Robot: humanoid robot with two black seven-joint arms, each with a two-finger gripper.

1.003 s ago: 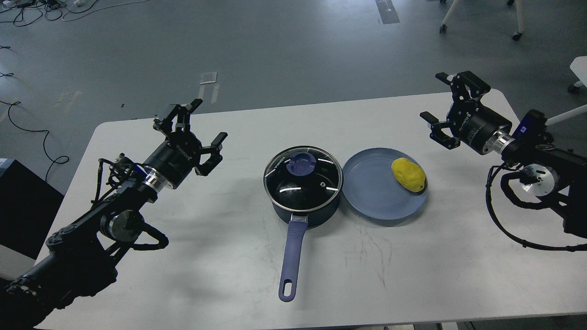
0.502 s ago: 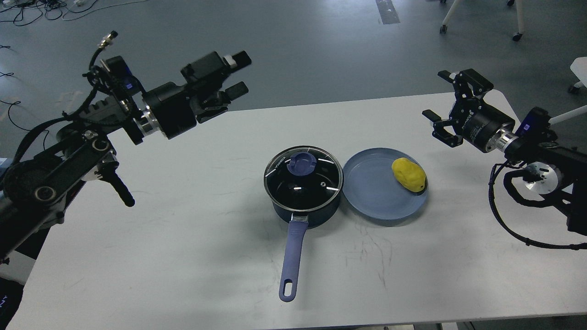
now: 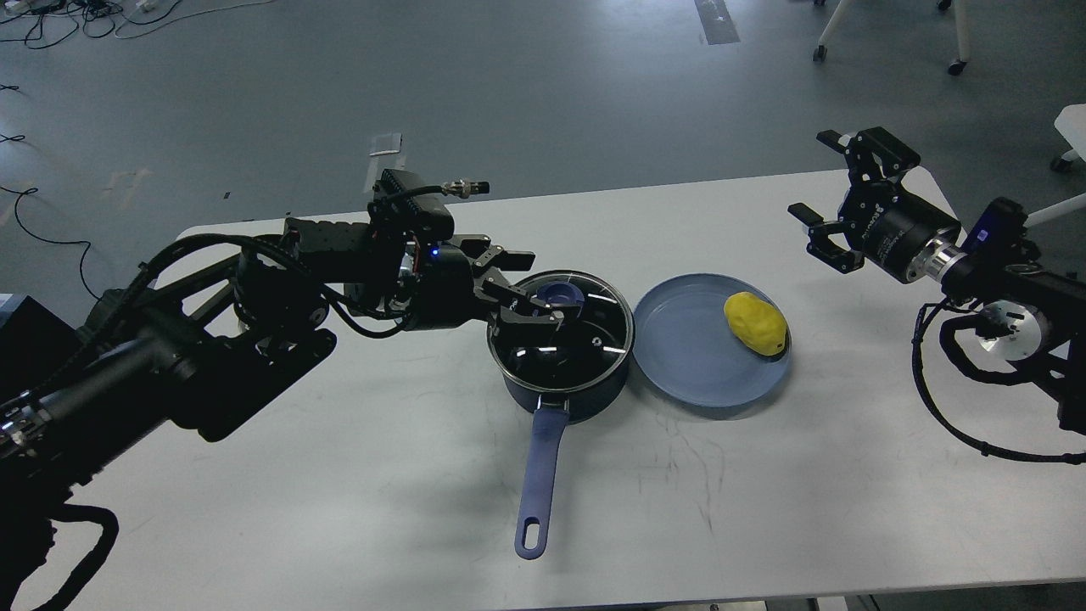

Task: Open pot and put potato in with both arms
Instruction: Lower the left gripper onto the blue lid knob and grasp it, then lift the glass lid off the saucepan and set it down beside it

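Pot [image 3: 562, 356] sits mid-tabletop [image 3: 339, 458], lid [image 3: 562, 327] on, and your left gripper [image 3: 533, 284] has just swung in, jaws wide close to the knob [image 3: 558, 297], while the right gripper [image 3: 836, 199] waits open off to the upper right of the plate.

Dark blue pot [image 3: 562, 373] sits lidded, its handle [image 3: 540, 475] pointing to 6 o'clock; yellow potato [image 3: 755, 323] lies at its 3 o'clock.

I see the white table [image 3: 356, 475]. On it the blue pot [image 3: 560, 373] stands at centre, lid [image 3: 585, 339] on, handle toward 6 o'clock. The blue plate [image 3: 696, 356] touches it at 3 o'clock.
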